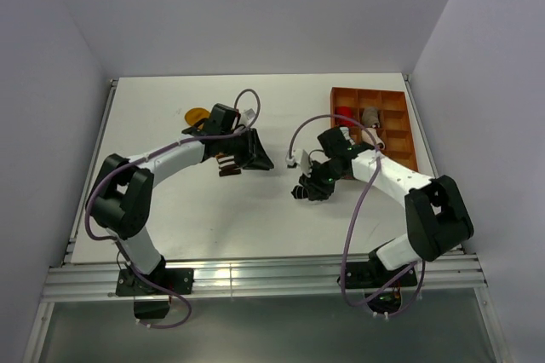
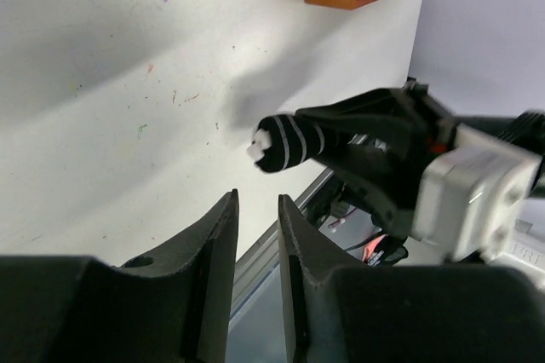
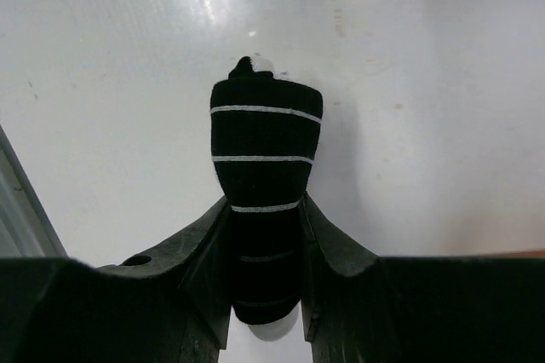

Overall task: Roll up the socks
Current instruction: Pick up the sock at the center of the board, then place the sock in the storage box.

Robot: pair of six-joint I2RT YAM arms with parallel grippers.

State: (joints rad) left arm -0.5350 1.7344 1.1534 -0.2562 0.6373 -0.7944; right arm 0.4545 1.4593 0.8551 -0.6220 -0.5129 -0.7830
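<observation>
Just above the white surface (image 1: 170, 210), near the wooden compartment tray (image 1: 400, 124), the right fingers (image 3: 204, 252) clamp the rolled black-and-white striped sock (image 3: 264, 133), its tip poking beyond them. The left fingers (image 2: 217, 252) stand narrow and empty. Squeeze firmly so the roll cannot unwind.

White table (image 1: 281, 218) enclosed by pale grey walls (image 1: 255, 5), an aluminium rail (image 1: 255, 276) along its near edge.

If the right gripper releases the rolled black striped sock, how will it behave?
Probably soft: the sock bulges above the pinch of the right gripper. Its rounded shape may roll a little on the smooth table.
</observation>
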